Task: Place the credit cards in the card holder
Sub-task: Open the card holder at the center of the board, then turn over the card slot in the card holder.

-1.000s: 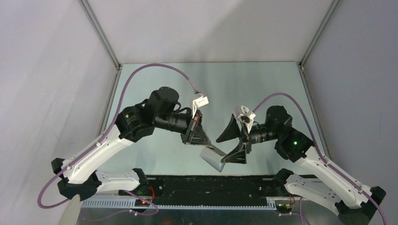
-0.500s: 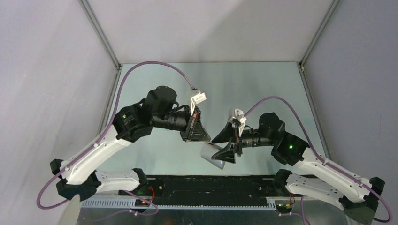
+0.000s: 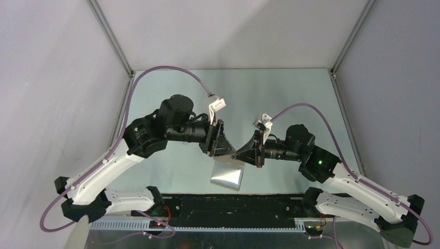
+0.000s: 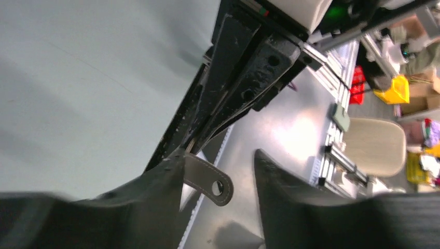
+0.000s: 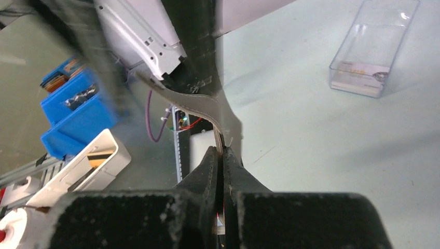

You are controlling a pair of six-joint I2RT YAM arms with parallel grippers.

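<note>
Right jaws pinch the card holder (image 3: 228, 175); left jaws stand spread about its tab (image 4: 207, 179).

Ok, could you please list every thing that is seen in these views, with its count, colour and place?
table: one, pale green, under both arms
card holder: one, grey, hanging in the air over the near middle of the table
clear plastic box: one, transparent, lying on the table
credit cards: a stack, count unclear, pale, inside the clear plastic box
blue bins: two as it seems, blue, off the table, blurred
cables: two, purple, one looping along each arm
left gripper: one, black, open, the card holder's snap tab beside one finger
right gripper: one, black, shut on the card holder's flap
</note>
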